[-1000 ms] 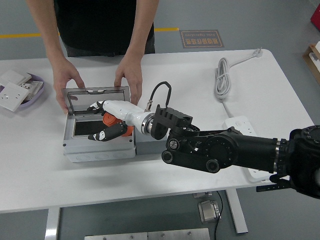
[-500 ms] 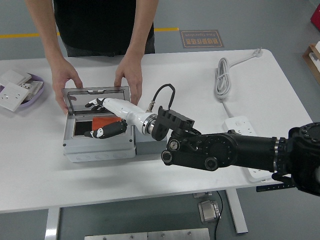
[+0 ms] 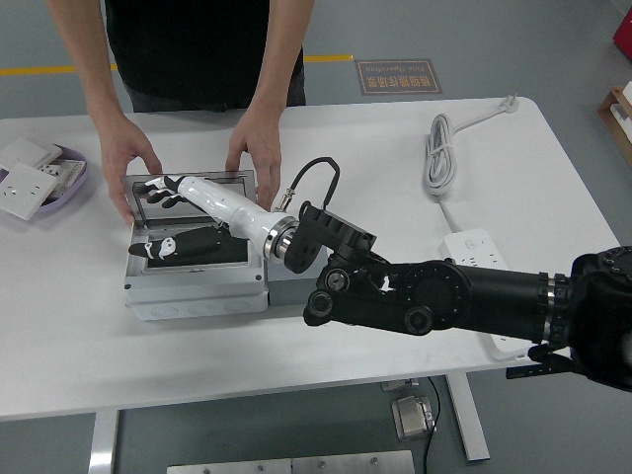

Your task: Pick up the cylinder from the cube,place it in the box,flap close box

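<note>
The grey plastic rectangular box (image 3: 196, 281) sits at the left of the white counter (image 3: 326, 365) — its clear, grey-framed hinged flap (image 3: 194, 186) raised at the far side, interior mostly hidden.

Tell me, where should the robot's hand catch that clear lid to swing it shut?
Probably at the lid's free far edge, reaching from the box's right side. It stands open at the grey box's back, hinged low, and the person's hands hold the corners, so the middle is freest. The right hand is already there, open.

A white desk (image 3: 553, 168) spans the frame over grey floor (image 3: 553, 39); a yellow floor line (image 3: 39, 70) runs across the upper left.
</note>
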Robot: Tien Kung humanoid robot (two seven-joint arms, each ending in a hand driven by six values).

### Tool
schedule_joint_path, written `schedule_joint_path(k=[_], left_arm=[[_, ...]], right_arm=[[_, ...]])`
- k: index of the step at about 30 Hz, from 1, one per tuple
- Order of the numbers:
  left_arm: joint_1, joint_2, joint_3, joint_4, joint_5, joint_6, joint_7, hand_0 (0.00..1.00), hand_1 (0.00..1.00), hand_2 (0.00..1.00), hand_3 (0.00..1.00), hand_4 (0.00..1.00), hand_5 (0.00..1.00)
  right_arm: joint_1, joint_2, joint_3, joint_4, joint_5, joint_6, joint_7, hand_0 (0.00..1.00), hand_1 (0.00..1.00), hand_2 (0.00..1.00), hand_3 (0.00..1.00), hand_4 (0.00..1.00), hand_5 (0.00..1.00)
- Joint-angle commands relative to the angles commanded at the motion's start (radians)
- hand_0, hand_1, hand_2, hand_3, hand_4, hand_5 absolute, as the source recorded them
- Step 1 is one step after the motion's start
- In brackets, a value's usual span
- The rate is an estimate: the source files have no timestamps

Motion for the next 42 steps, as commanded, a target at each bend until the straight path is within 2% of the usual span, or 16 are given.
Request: schedule_joint_path(k=[2, 5, 6, 11, 12, 18, 21, 26, 42], left_arm=[[0.001, 0.0, -0.002, 0.0, 0.001, 0.0, 0.0, 0.629, 0.647, 0.625, 0.668, 0.722, 0.253], [0.0, 0.002, -0.005, 0.0, 0.002, 0.0, 0.0, 0.629, 0.647, 0.625, 0.668, 0.722, 0.253], [-0.001, 0.002, -0.006, 0.0, 0.003, 0.0, -0.001, 0.629, 0.647, 0.625, 0.668, 0.722, 0.253], [-0.005, 0.002, -0.009, 0.0, 0.005, 0.0, -0.001, 0.629, 0.647, 0.625, 0.668, 0.722, 0.253], [-0.005, 0.002, -0.009, 0.0, 0.005, 0.0, -0.001, 0.629, 0.647, 0.625, 0.668, 0.722, 0.253], [-0.01, 0.004, -0.013, 0.0, 0.007, 0.001, -0.002, 0.629, 0.647, 0.625, 0.668, 0.722, 0.253], [-0.01, 0.003, -0.013, 0.0, 0.007, 0.0, -0.002, 0.629, 0.647, 0.625, 0.668, 0.722, 0.253], [-0.01, 0.002, -0.016, 0.0, 0.01, 0.0, -0.003, 0.629, 0.647, 0.625, 0.668, 0.722, 0.253], [0.0, -0.001, -0.026, 0.0, 0.015, 0.0, -0.005, 0.629, 0.647, 0.625, 0.668, 0.722, 0.253]], right_arm=[[0.019, 0.0, 0.039, 0.021, -0.003, -0.001, -0.007, 0.881, 0.801, 0.822, 0.862, 0.947, 0.494], [0.056, 0.0, 0.072, 0.015, -0.004, -0.002, -0.016, 0.881, 0.801, 0.822, 0.862, 0.947, 0.494], [0.071, 0.0, 0.073, -0.002, -0.001, -0.002, -0.017, 0.855, 0.773, 0.777, 0.833, 0.967, 0.516], [0.122, 0.0, 0.042, -0.102, 0.032, 0.003, -0.009, 0.855, 0.773, 0.777, 0.833, 0.967, 0.516], [0.13, 0.0, 0.03, -0.128, 0.043, 0.005, -0.005, 0.832, 0.74, 0.744, 0.819, 0.968, 0.519], [0.15, 0.0, -0.057, -0.249, 0.1, 0.014, 0.015, 0.824, 0.727, 0.726, 0.808, 0.965, 0.521], [0.144, 0.0, -0.093, -0.266, 0.107, 0.017, 0.016, 0.824, 0.727, 0.726, 0.808, 0.965, 0.521], [0.128, 0.0, -0.136, -0.235, 0.092, 0.018, 0.012, 0.822, 0.726, 0.723, 0.801, 0.962, 0.519], [0.072, 0.0, -0.17, -0.015, 0.011, 0.014, -0.001, 0.812, 0.724, 0.72, 0.801, 0.937, 0.509]])
